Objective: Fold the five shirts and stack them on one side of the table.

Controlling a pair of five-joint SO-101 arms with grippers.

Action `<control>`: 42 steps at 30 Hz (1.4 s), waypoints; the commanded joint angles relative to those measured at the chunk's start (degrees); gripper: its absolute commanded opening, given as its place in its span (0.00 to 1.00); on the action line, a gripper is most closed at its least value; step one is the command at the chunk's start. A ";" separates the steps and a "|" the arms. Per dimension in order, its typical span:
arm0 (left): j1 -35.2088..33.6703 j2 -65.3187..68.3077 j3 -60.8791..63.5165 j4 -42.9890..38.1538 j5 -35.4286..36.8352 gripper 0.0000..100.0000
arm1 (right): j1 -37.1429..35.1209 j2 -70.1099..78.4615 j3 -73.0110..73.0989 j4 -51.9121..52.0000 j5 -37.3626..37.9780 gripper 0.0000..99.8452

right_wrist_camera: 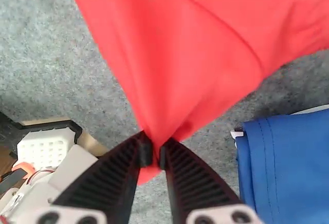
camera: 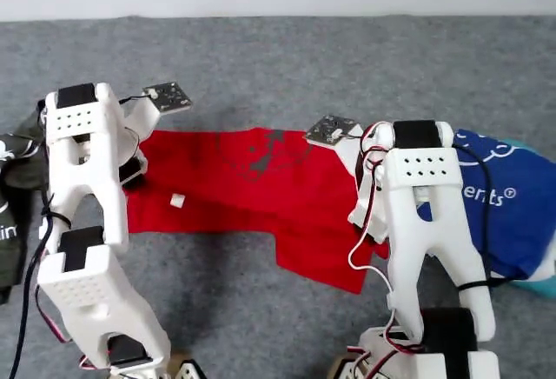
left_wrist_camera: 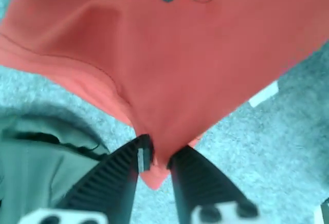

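Red fabric shirt [camera: 243, 179] lies mid-table on the grey felt table surface [camera: 261, 57], with its long axis running side to side between the two arms. Left gripper [left_wrist_camera: 157, 154] is clamped on a fold at one end. The right gripper [right_wrist_camera: 153, 149] is clamped on the opposite end, beside a blue fabric shirt [camera: 508, 214].
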 commanded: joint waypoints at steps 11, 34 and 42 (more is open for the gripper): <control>-1.49 -11.52 -4.35 3.43 1.85 0.12 | -2.24 -10.86 -0.53 2.24 -5.63 0.26; 2.90 0.62 -4.35 -18.99 31.74 0.01 | -0.57 15.43 -1.14 -46.81 -12.48 0.02; 2.99 9.85 -4.53 -24.26 34.64 0.01 | 1.80 26.51 -5.80 -56.48 -15.56 0.03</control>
